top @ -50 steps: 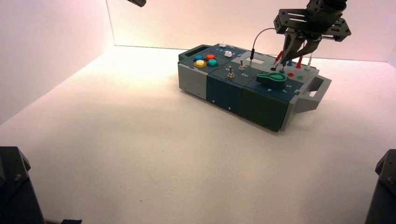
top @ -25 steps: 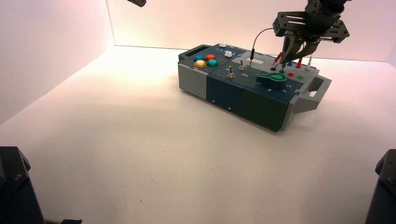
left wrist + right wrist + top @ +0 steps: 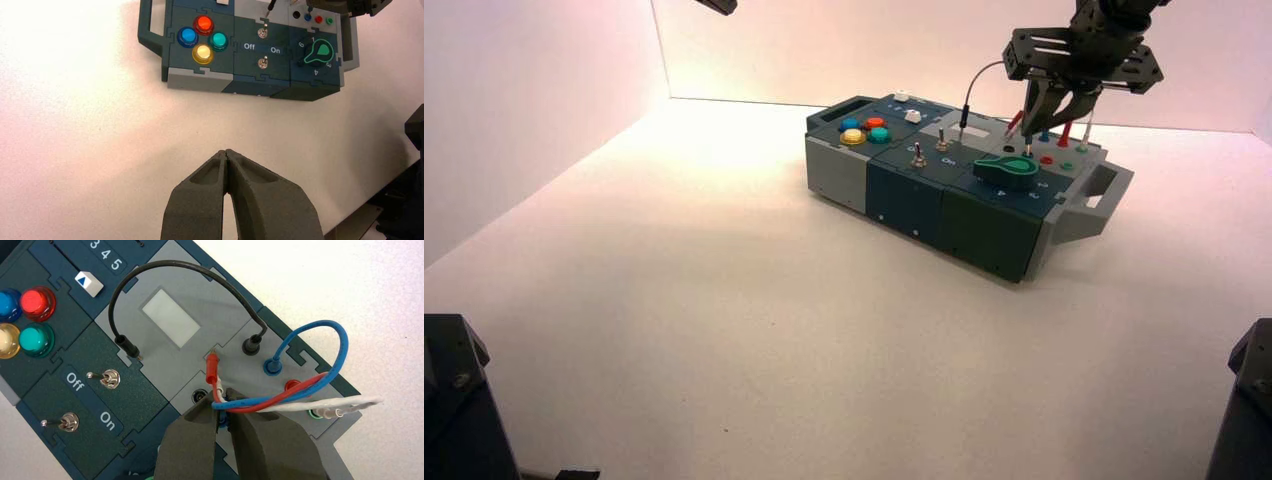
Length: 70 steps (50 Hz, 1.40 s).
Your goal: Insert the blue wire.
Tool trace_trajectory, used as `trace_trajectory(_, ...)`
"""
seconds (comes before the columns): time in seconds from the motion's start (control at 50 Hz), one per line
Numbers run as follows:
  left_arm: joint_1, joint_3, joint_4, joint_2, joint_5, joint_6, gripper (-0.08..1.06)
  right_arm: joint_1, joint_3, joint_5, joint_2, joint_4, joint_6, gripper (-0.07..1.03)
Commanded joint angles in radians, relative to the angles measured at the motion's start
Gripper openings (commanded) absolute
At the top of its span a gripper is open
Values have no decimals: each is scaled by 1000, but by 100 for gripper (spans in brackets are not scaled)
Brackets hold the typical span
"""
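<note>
The blue wire (image 3: 334, 337) arches over the grey socket panel at the box's (image 3: 904, 190) right end. One blue plug sits in a blue socket (image 3: 271, 366). My right gripper (image 3: 223, 407) is shut on the wire's other blue plug (image 3: 223, 418), just beside an empty black socket (image 3: 200, 396). In the high view the right gripper (image 3: 1049, 122) hangs over the sockets behind the green knob (image 3: 1006, 172). My left gripper (image 3: 226, 154) is shut and empty, parked high at the far left (image 3: 716, 5).
A black wire (image 3: 170, 265) arches over the white panel, one plug loose. A red plug (image 3: 213, 367) on a red wire (image 3: 340, 402) lies across the gripper's fingers. Two toggle switches (image 3: 107, 377) marked Off and On and coloured buttons (image 3: 202, 37) lie further along the box.
My right gripper has moved slightly down over the socket panel with the blue plug. The left arm has not moved.
</note>
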Motion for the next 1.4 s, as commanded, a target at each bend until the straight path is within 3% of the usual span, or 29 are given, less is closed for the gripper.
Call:
trace_trajectory(0.02, 2, -29, -5, -8, -5, 6, -3, 2, 32, 38, 3, -3, 0, -2)
trace_trajectory(0.38, 3, -29, -5, -9, -5, 6, -3, 3, 57, 94, -101, -3, 3, -2)
trace_trajectory(0.88, 2, -28, -5, -15, -3, 6, -3, 2, 49, 14, 6, -3, 2, -2)
trace_trajectory(1.22, 2, -28, -5, -15, -5, 6, -3, 2, 40, 32, -6, -5, 0, -2)
trace_trajectory(1.3, 2, -28, -5, -15, -5, 6, -3, 2, 26, 83, -32, -5, 0, 3)
trace_trajectory(1.4, 2, -28, -5, -15, -5, 6, -3, 2, 9, 135, -74, -5, 2, 21)
